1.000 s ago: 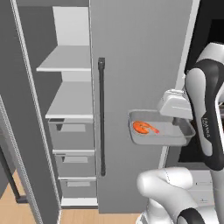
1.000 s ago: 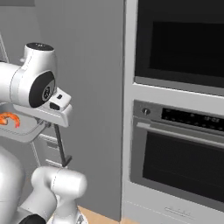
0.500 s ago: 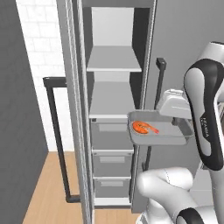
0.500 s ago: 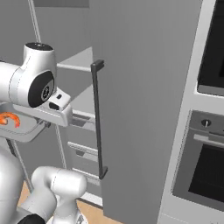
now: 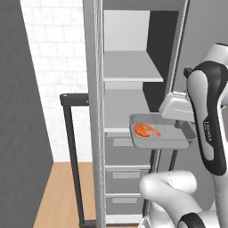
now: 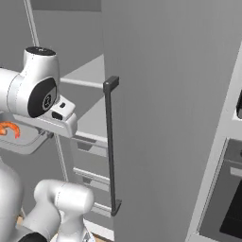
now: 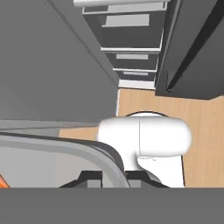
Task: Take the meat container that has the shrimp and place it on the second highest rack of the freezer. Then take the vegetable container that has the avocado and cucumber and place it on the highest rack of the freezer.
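Clenched on the rim of the meat container (image 5: 162, 133), the end effector (image 5: 178, 109) is seen at the tray's right side. The shrimp (image 5: 144, 130) lies in its left half. The tray is held level, in the air, in front of the open freezer (image 5: 129, 67), about level with the second highest rack (image 5: 116, 130). Delivery of the first container is judged to be in hand. A forward reach is needed next, so that the tray is slid onto that rack, below the highest rack (image 5: 129, 71).
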### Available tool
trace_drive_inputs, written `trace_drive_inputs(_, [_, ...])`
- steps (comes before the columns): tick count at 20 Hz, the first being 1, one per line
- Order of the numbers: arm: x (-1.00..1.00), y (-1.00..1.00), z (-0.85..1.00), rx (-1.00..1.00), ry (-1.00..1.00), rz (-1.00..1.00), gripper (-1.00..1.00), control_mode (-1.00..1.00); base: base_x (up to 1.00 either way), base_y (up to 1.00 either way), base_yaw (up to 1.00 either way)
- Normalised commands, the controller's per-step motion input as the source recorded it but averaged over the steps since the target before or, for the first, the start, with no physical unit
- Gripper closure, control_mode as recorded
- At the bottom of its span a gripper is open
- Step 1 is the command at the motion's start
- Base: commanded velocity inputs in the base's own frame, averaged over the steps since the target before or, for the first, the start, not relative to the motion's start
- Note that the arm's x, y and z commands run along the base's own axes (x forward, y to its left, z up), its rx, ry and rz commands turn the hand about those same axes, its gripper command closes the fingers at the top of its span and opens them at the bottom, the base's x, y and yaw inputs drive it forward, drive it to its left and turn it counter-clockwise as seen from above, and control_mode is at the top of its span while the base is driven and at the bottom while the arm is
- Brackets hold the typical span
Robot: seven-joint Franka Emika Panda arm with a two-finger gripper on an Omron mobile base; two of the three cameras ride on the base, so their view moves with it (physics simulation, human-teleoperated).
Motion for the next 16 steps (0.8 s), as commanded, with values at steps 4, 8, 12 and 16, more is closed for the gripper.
trace_drive_inputs(4, [0.0,0.0,0.0,0.0,0.0,0.0,1.0,1.0,0.58,0.0,0.0])
trace_drive_inputs(8, [-0.3,-0.14,0.03,0.11,0.0,-0.1,1.0,-1.0,0.03,0.0,0.0])
trace_drive_inputs(12, [-0.62,-0.31,0.0,0.12,0.0,-0.39,1.0,-1.0,0.0,0.0,0.0])
trace_drive_inputs(16, [0.12,-0.01,-0.11,0.02,0.0,-0.64,1.0,-1.0,0.0,0.0,0.0])
